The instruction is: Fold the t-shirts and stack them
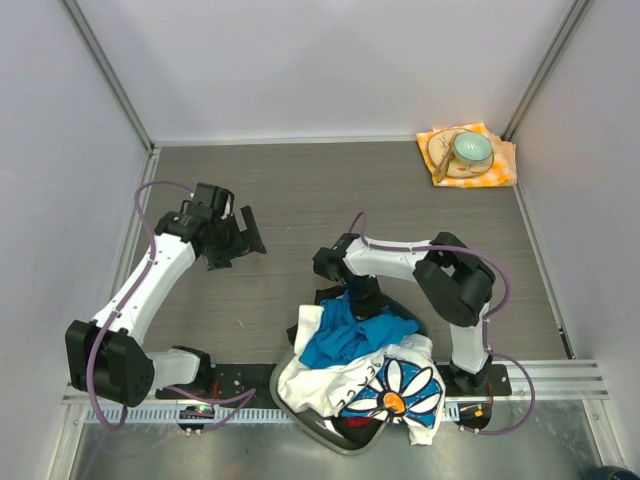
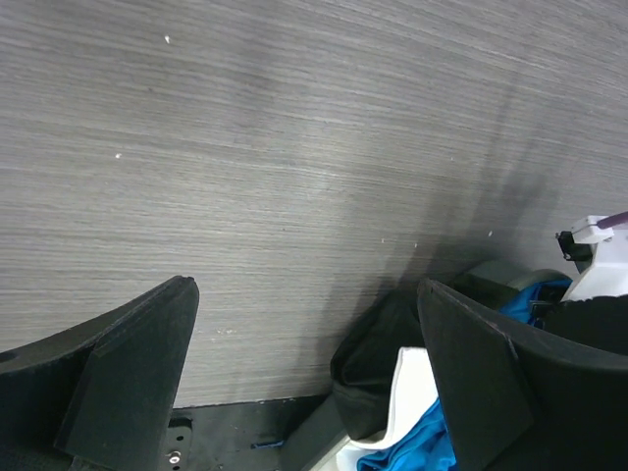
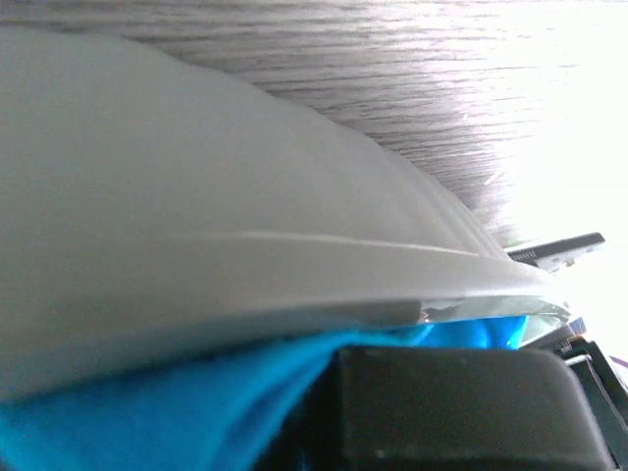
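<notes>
As the bright blue t-shirt (image 1: 345, 340) is limp, light cloth, my right gripper (image 1: 365, 303) pinches its upper fold while my left gripper (image 1: 236, 245) gapes idle.

T-shirts: you are looking at an unfolded heap sitting in a grey tub (image 3: 196, 177) at the near edge of the table (image 1: 300, 200).
The blue t-shirt (image 1: 352, 335) is lying bunched on top, at the heap's far side. The white daisy-print t-shirt (image 1: 400, 392) is sprawling crumpled under it, one big white-petalled flower facing up at the near right.
</notes>
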Available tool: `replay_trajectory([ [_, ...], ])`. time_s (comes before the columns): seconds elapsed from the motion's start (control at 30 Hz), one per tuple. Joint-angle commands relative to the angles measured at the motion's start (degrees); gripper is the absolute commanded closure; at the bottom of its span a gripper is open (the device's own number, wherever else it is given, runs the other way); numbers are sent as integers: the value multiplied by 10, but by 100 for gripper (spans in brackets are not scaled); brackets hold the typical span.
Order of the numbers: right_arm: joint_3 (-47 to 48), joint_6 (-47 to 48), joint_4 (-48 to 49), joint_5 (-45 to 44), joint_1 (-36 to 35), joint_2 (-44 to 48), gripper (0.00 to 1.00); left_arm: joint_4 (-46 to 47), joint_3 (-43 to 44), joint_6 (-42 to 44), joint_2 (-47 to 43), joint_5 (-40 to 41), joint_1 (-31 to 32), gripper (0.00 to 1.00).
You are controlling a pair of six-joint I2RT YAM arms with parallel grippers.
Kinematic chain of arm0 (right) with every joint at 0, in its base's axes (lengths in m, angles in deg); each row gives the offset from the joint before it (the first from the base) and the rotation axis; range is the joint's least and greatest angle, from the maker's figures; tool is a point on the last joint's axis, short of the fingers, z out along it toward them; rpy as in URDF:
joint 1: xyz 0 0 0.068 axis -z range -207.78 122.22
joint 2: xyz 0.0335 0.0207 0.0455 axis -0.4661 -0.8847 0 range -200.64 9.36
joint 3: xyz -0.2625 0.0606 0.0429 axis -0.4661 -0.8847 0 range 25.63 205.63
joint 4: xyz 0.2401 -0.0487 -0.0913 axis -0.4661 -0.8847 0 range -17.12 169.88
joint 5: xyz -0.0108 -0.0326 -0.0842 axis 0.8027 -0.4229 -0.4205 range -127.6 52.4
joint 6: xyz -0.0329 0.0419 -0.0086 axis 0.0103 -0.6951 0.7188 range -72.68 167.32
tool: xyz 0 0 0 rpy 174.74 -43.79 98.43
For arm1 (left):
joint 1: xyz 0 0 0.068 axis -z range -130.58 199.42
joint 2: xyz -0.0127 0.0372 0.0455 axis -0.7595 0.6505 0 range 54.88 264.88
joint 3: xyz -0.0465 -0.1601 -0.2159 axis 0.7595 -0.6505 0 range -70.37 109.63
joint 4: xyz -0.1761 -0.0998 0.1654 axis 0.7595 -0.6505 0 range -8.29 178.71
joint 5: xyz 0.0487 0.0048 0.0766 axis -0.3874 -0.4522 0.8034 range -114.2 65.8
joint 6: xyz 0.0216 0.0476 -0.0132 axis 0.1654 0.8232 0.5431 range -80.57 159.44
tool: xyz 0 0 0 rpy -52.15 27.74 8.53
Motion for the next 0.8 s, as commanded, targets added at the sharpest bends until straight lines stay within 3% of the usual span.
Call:
replay_trajectory([
  [0.0,28,-39,335,-64,6,-112,99,-2,28,17,-7,34,0,0],
  [0.5,205,-22,321,-84,107,-196,99,-1,54,23,1,41,-1,0],
  [0.77,476,18,215,-106,186,-306,99,2,69,17,18,63,-5,0],
])
